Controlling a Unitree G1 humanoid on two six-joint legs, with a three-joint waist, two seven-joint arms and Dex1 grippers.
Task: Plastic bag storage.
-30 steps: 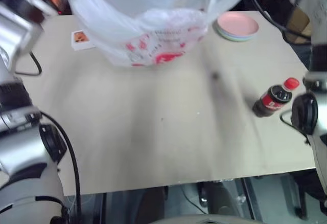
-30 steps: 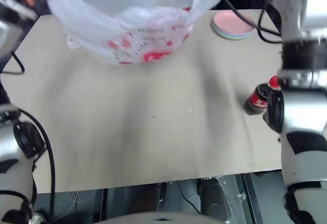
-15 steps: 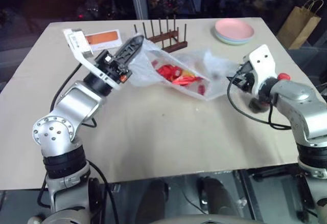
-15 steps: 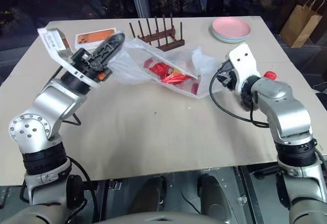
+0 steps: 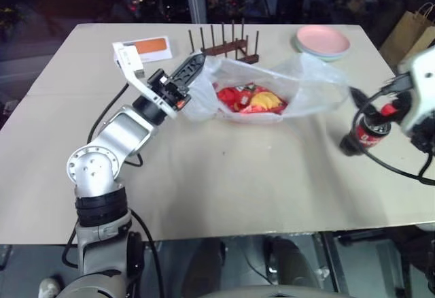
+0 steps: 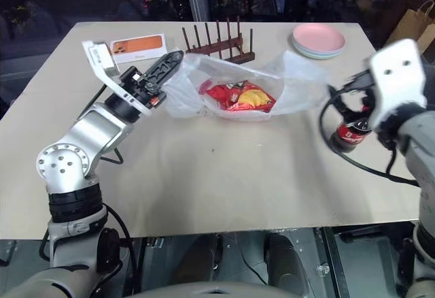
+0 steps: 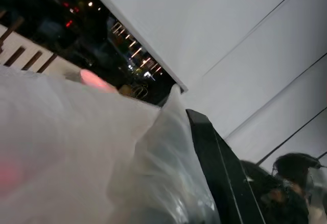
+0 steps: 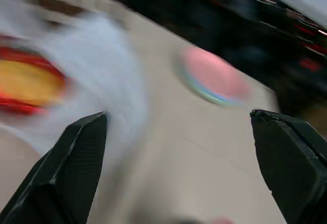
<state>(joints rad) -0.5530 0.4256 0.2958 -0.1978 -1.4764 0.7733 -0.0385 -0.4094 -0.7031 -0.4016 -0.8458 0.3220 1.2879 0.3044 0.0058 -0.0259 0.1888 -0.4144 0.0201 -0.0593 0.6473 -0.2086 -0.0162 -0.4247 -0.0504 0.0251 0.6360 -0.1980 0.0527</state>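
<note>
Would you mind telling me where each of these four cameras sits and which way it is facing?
Left eye view: on the head, looking down over the table; the left gripper is shut on the plastic bag.
Right eye view: beside it, same scene; bag, cola bottle and pink plates show in both.
Left wrist view: along the left gripper's fingers, against the bag's plastic.
Right wrist view: along the open right gripper, facing the bag and plates.

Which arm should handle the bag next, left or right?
Left, probably. The left hand is shut on the plastic bag at its edge, by the dish rack. The right hand is open, holds nothing and sits apart from the bag near the cola bottle.
</note>
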